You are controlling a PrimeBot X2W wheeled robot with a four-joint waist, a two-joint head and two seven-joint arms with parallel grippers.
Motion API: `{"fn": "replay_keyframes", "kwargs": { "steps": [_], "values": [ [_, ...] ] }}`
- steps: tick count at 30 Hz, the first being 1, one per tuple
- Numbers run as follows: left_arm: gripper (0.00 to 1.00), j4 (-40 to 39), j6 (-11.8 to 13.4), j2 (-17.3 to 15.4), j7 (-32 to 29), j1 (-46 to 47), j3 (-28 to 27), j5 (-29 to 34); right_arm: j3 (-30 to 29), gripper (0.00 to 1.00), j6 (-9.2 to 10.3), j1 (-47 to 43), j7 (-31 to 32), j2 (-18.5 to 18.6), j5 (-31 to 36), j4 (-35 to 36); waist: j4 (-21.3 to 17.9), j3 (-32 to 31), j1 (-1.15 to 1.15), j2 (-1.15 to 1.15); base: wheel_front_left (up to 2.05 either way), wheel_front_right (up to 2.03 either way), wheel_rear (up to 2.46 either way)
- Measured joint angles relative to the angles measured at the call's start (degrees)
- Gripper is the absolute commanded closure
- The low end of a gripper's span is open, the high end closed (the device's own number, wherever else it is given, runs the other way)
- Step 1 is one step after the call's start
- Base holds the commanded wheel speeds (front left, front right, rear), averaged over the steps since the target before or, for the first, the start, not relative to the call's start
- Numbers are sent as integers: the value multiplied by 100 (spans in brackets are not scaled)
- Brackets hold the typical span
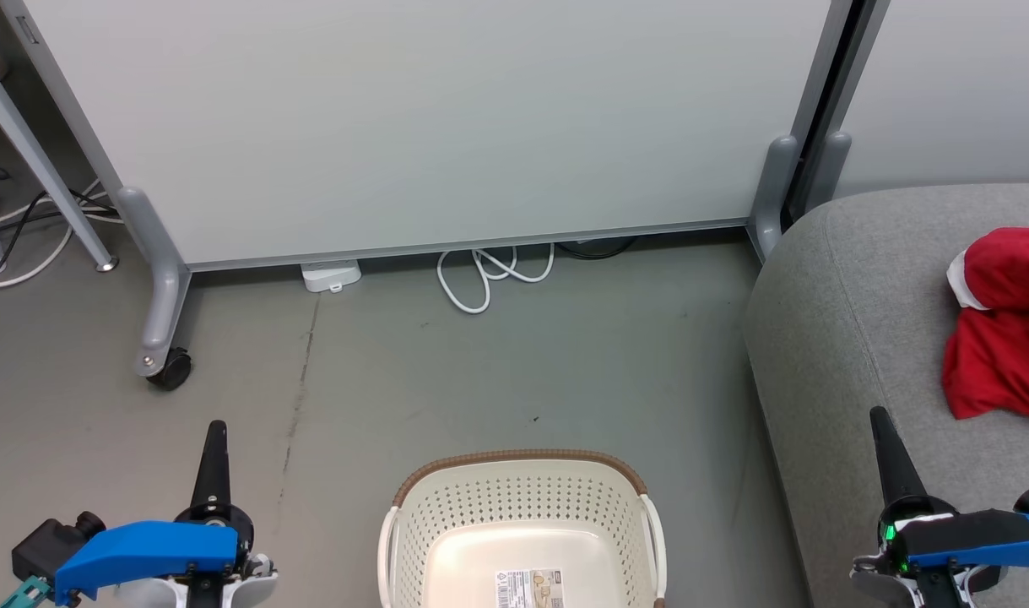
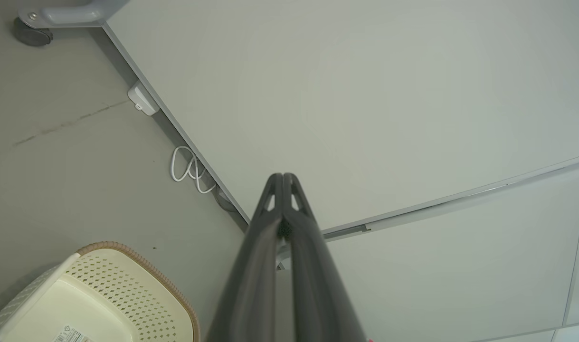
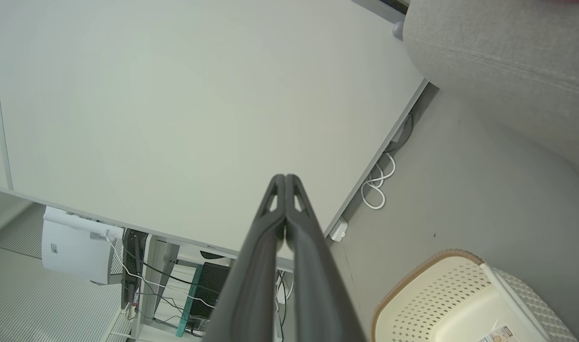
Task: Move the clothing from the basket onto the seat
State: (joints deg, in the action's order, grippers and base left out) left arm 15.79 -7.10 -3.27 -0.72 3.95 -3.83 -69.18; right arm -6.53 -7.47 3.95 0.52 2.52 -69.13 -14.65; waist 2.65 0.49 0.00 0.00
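Pale panel (image 1: 446, 127) on castors stands behind the bare floor. Grey sofa (image 1: 852, 321) is at the robot's right, with the cream basket (image 1: 522, 457) on the floor just beside it. The basket base shows only a label (image 1: 527, 589); its near part is cut off in the head view. Clothing (image 1: 995, 355) lies on the sofa as a red heap, with a white band at its upper left. It looks light, soft and limp, so it would sag and drape when lifted. A raised fold or the bunched top is the likely place to pinch, not a flat single layer. Left gripper (image 1: 216, 426) and right gripper (image 1: 879, 414) both have their fingers pressed together and hold nothing. The task does not appear complete.
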Motion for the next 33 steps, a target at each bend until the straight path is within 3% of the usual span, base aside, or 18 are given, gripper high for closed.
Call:
{"fn": "replay_keyframes", "kwargs": {
  "steps": [33],
  "values": [
    [100, -110, -2, 26, -401, 125, -181, -1583, 0, 100, 0, 130, 420, 12, -1585, 35, -171, -20, 0, 0, 0, 0, 0]
  ]
}}
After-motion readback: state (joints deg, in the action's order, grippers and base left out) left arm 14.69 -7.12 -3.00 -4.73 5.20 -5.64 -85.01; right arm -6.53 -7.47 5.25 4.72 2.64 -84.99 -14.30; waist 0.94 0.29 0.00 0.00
